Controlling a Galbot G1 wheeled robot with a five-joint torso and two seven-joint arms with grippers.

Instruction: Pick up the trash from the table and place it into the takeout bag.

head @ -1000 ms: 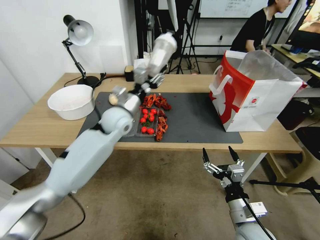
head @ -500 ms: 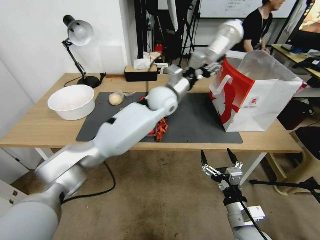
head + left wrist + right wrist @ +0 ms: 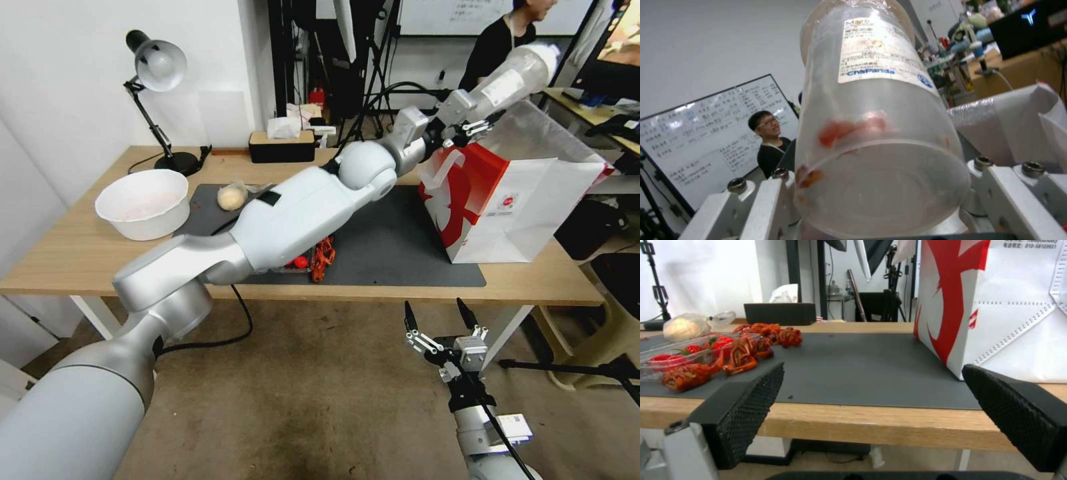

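Note:
My left gripper point(image 3: 472, 119) is shut on the base of a clear labelled bottle point(image 3: 517, 72), which tilts up just above the open top of the red-and-white takeout bag point(image 3: 513, 200). The left wrist view shows the bottle point(image 3: 880, 133) with red residue inside, clamped between the fingers point(image 3: 766, 206), and the bag's translucent edge point(image 3: 1009, 126) behind it. On the table's point(image 3: 80, 260) dark mat point(image 3: 393, 240) lie a bagged bun point(image 3: 231, 197) and red shell scraps point(image 3: 323, 252). My right gripper point(image 3: 438, 319) is held open in front of the table's front edge, facing the mat point(image 3: 853, 366) and the bag point(image 3: 996, 306).
A white bowl point(image 3: 143, 203) sits at the table's left, with a desk lamp point(image 3: 157, 67) and a black tissue box point(image 3: 280, 145) at the back. A clear tray of tomatoes point(image 3: 680, 353) lies beside the scraps. Tripods and a seated person are behind the table.
My left arm has swung right and upward across the table with the bottle, from above the scraps to over the bag's opening. The right gripper has barely moved.

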